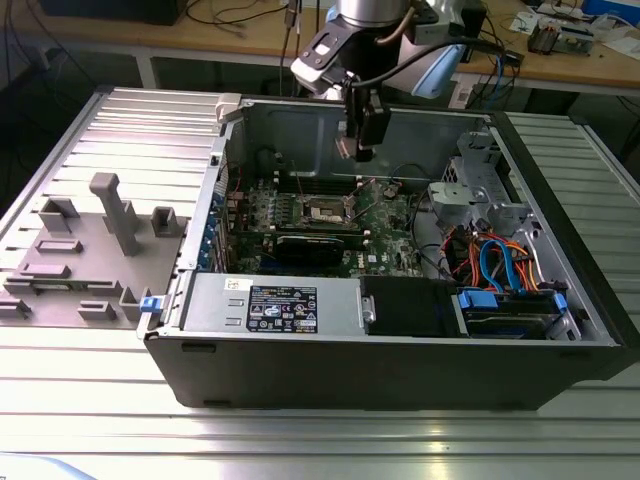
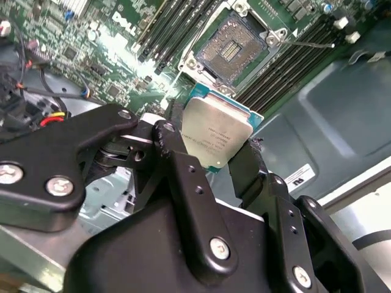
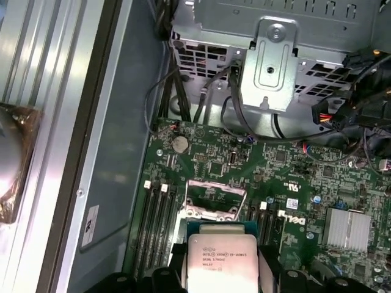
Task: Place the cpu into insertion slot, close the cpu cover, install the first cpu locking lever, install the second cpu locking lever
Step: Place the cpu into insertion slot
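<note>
The gripper point(image 2: 211, 152) has its fingers point(image 2: 183, 177) drawn narrow on the edges of the cpu point(image 2: 217, 131), whose silver top shows in both wrist views; the chip hangs in the air, apart from the board; beyond it the insertion slot point(image 2: 232, 50) lies uncovered, contacts bare, amid the green motherboard point(image 2: 110, 55); farther out, the open computer case point(image 1: 400, 370) rests on the desk point(image 1: 300, 445). I judge the first step in hand, the placing; it calls for squaring the chip over the recess and a level, gentle descent.

Black, screw-studded fingers point(image 2: 189, 183); silver arm point(image 1: 370, 10)
</note>
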`<state>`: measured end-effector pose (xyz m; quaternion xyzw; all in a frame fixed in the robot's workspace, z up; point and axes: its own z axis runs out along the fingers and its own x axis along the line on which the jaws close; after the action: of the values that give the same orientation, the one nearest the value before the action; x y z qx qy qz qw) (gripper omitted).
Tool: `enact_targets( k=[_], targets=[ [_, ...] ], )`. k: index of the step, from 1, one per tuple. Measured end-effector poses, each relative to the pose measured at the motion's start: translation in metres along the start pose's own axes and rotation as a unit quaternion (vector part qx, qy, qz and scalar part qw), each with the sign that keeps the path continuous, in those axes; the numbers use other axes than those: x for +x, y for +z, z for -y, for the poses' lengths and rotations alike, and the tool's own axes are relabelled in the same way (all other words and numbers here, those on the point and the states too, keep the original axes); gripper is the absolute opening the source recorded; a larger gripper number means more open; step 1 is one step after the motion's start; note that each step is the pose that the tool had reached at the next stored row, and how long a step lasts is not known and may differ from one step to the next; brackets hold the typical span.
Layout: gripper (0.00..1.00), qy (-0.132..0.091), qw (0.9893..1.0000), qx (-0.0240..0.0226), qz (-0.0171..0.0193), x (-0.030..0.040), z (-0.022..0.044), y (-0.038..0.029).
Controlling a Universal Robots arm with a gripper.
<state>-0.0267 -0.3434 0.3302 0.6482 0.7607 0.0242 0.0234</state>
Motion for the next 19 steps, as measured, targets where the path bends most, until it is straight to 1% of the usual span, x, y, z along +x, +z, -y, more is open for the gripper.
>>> enact_targets(
  k=[2,4,5,8,11,19],
  targets=[
    [0.54,0.015,0.9999,0.0001,0.0011,0.0,0.0001,0.0016],
    [0.54,0.031,0.9995,0.0006,0.002,0.0,0.0002,0.0029],
    [0.54,0.038,0.9993,0.0016,0.0024,0.0,0.0003,0.0035],
    [0.54,0.052,0.9987,0.0048,0.0028,0.0001,0.0004,0.0064],
    [0.54,0.056,0.9984,0.0054,0.0031,0.0005,0.0004,0.0087],
    [0.54,0.056,0.9984,0.0054,0.0031,0.0005,0.0006,0.0093]
  ],
)
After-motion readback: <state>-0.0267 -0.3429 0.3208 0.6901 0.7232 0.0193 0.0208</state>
